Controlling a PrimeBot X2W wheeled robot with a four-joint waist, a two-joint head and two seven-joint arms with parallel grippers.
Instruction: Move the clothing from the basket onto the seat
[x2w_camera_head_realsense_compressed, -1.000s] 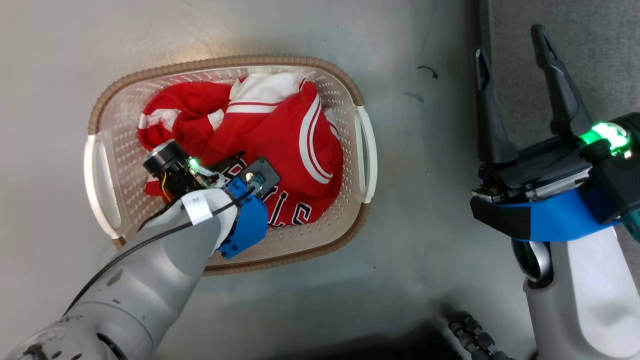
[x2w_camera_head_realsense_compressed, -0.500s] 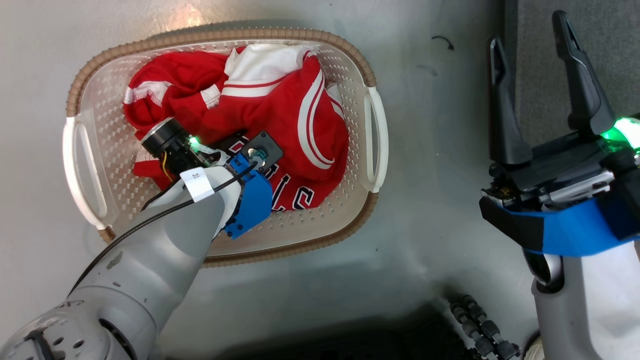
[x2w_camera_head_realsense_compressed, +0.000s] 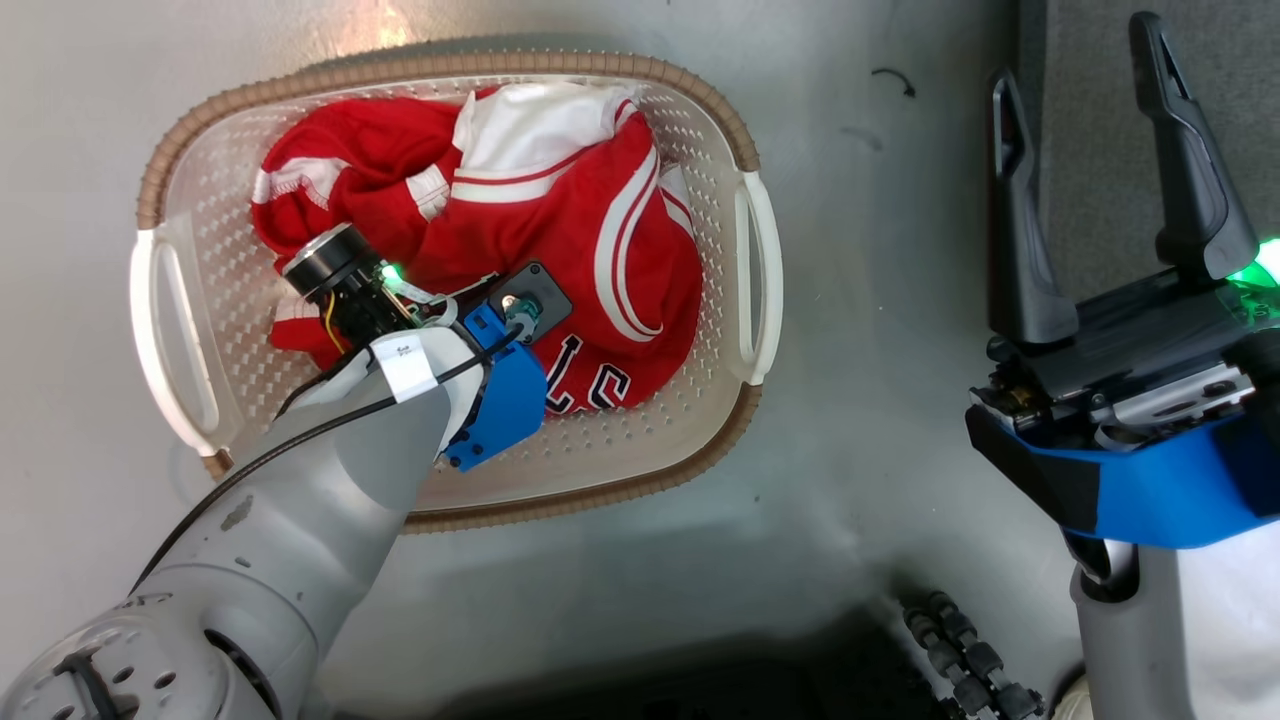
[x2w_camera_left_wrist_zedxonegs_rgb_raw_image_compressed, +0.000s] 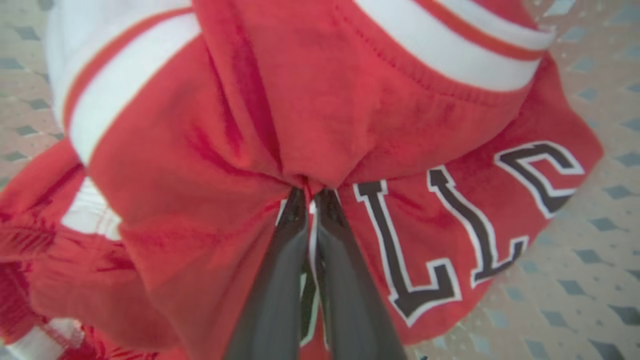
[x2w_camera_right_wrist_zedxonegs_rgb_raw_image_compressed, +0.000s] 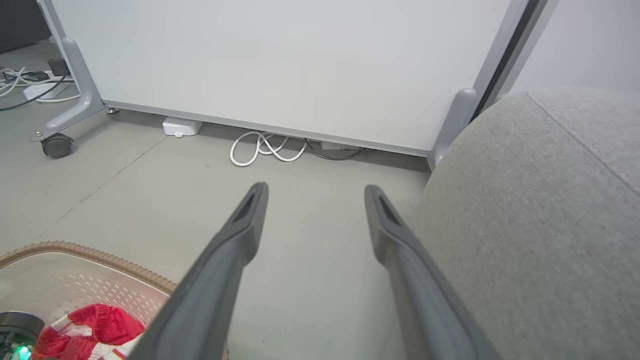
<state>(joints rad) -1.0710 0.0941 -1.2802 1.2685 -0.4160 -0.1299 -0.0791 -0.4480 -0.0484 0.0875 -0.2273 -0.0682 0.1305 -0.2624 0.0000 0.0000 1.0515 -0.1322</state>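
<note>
Clothing (x2w_camera_head_realsense_compressed: 560, 220) lies in the basket (x2w_camera_head_realsense_compressed: 450, 68); your left gripper (x2w_camera_left_wrist_zedxonegs_rgb_raw_image_compressed: 309, 192) jaws seem clenched on the red fabric. At three o'clock your right gripper (x2w_camera_head_realsense_compressed: 1075, 55) hangs, jaws released.

Left arm (x2w_camera_head_realsense_compressed: 320, 490) angles down, left gripper (x2w_camera_left_wrist_zedxonegs_rgb_raw_image_compressed: 307, 192) pinched tight on clothing (x2w_camera_left_wrist_zedxonegs_rgb_raw_image_compressed: 320, 100). Right gripper (x2w_camera_head_realsense_compressed: 1075, 55) hangs at the right, fingers spread, pointing far.

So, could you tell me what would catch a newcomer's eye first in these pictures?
The bright red clothing heaped in the cream basket on the floor stands out first. The left gripper is down in it, pinched shut on a fold beside the black-and-white lettering. On the robot's right, the right gripper hangs open beside the grey seat.
</note>
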